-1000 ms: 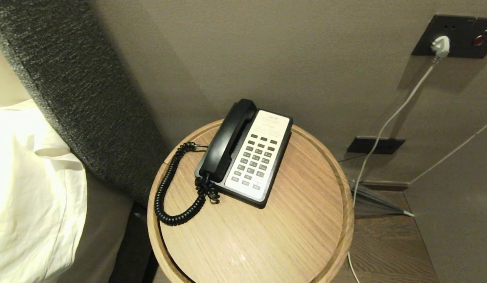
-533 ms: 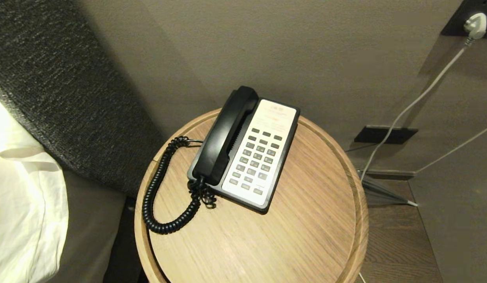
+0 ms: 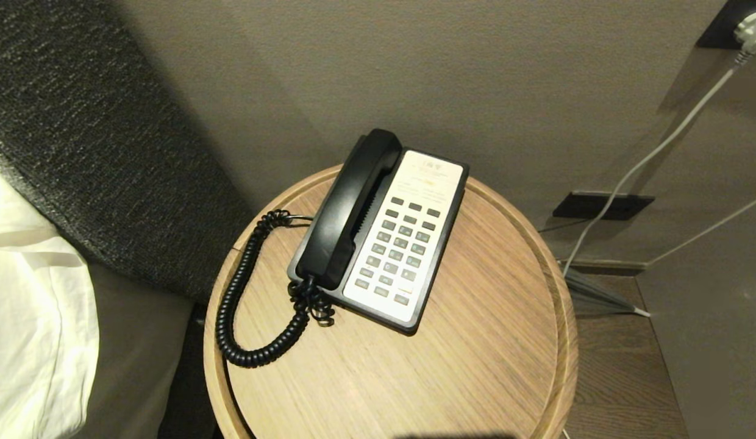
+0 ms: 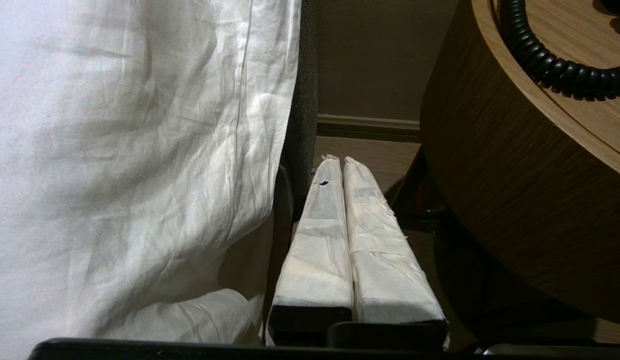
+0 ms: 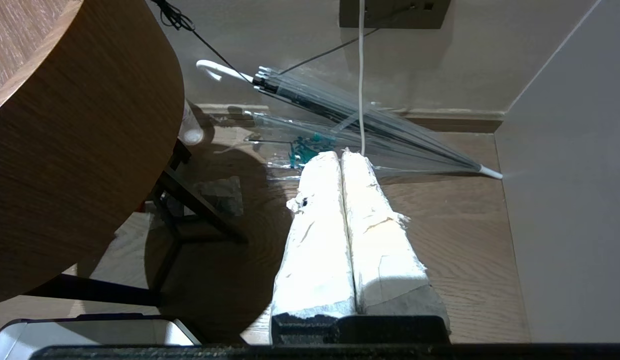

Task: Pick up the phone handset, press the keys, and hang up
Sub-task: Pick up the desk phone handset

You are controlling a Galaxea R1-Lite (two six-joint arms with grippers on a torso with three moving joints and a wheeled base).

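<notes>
- Resting in its cradle, the phone handset is seen along the left side of the phone base, both on the round wooden desk.
- From the handset's near end, the black coiled cord is looped out across the desk top toward its left rim and back up to the base.
- The white keypad panel is left uncovered, with nothing on the desk between it and the near edge.
- Neither arm is caught in the head view.
- The left tool is held low beside the desk's curved wall, its white-wrapped fingers pressed together and empty.
- White bed linen is hung close on one side of that tool, so a narrow gap between bed and desk is all that is left there; a dark headboard is raised behind.
- The right tool is likewise clenched on nothing, low over the wooden floor on the desk's other side.
- Ahead of it, a folded clear umbrella is laid along the skirting, and a white cable is hung down the wall from a plug.
- Dark desk legs are seen under the overhanging top.
</notes>
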